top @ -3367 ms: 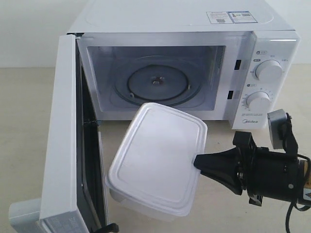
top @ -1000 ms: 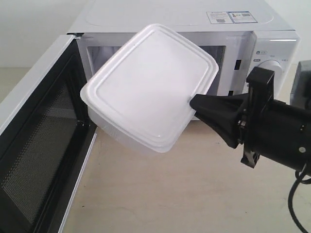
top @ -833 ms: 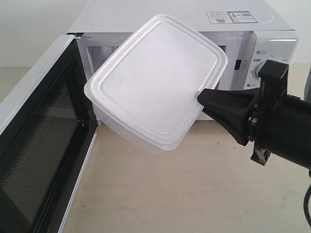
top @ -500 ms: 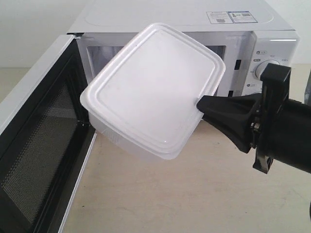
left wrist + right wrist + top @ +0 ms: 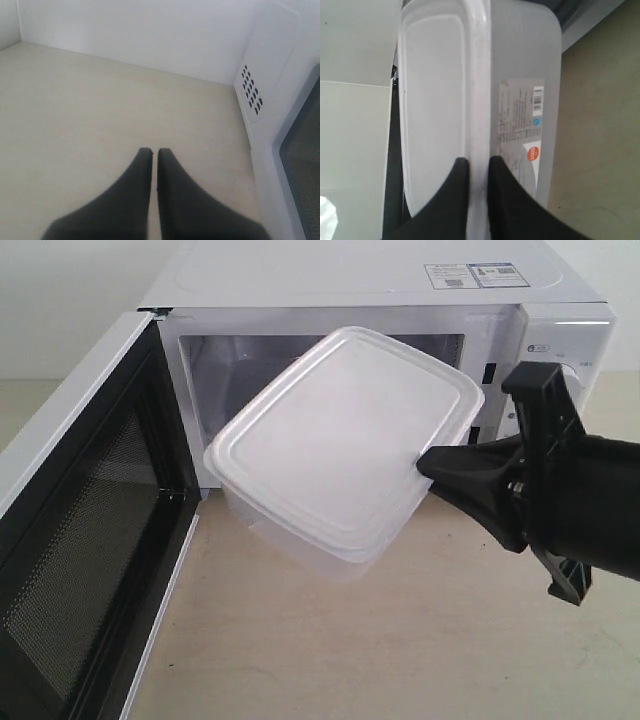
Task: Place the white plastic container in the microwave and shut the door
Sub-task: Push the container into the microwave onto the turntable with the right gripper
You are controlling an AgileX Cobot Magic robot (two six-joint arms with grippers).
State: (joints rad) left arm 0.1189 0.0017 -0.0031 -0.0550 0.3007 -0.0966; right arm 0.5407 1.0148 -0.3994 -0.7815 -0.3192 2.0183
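dropping toward the microwave (image 5: 400, 285), the white plastic container (image 5: 340, 440) is hanging tilted, seemingly light, right fingers (image 5: 454, 200) pinching its slippery rim.

The black right gripper (image 5: 425, 462) reaches in from 3 o'clock toward 9 o'clock, its fingers (image 5: 455, 195) pinched on the rim of the rectangular translucent-white plastic container (image 5: 345, 445), while the black left gripper (image 5: 151, 150) has its fingers closed almost together.
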